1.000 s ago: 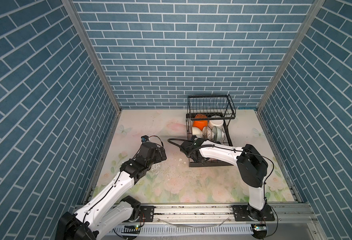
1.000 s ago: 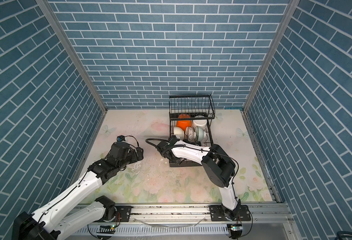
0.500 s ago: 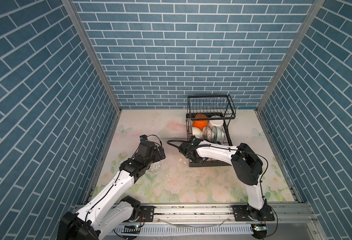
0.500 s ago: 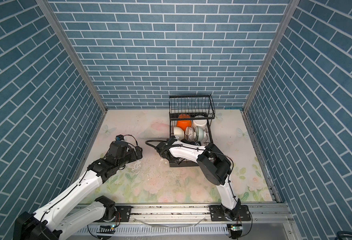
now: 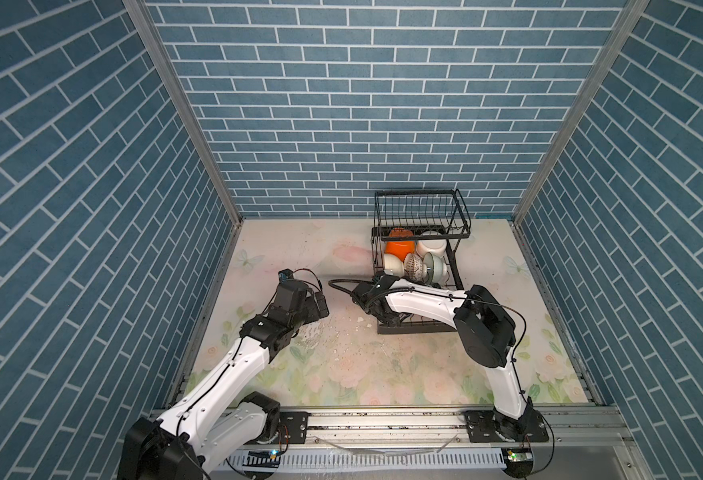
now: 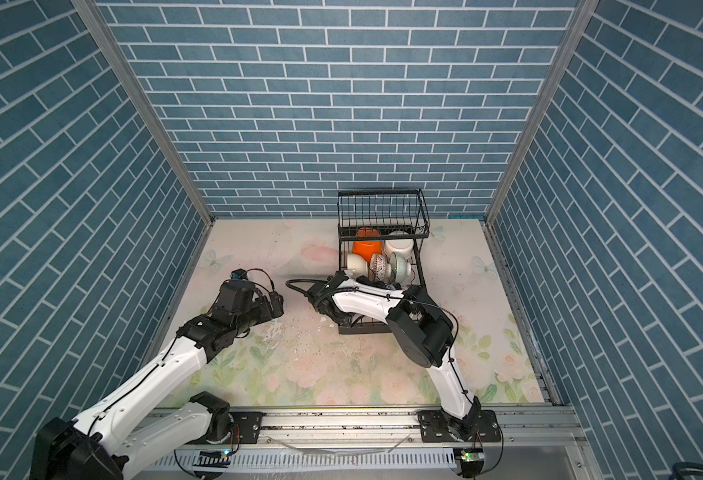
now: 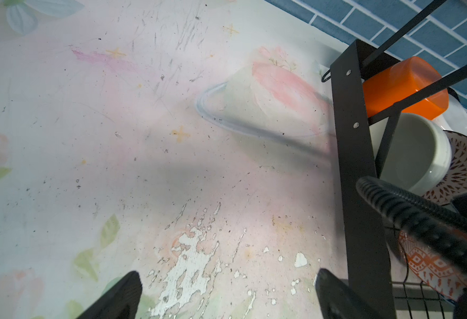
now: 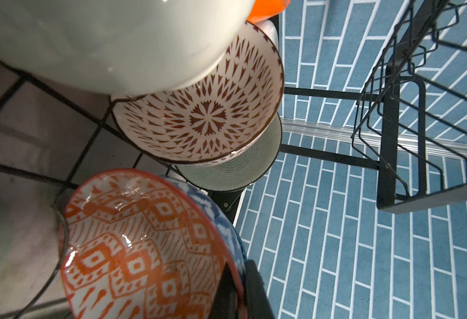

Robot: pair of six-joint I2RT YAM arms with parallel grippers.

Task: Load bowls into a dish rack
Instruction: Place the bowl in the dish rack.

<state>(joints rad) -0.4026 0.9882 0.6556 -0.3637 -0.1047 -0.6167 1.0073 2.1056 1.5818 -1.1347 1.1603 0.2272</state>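
The black wire dish rack stands at the back right of the table. On its lower tray sit an orange bowl, a white bowl, a cream bowl, a reddish-brown patterned bowl and a mint bowl. My right gripper is low at the rack's front left, shut on the rim of an orange-patterned bowl. A blue-and-white bowl lies right behind that rim. My left gripper hangs open and empty over the table, left of the rack.
The rack's upper basket is bare wire. The black side rail of the rack's lower tray and the right arm's ribbed cable are close to my left gripper. The mat is peeled under it. Blue brick walls close three sides.
The right arm's elbow has swung a little to the left while its gripper stays at the rack's front left. The left arm has barely shifted. Both grippers keep their states.
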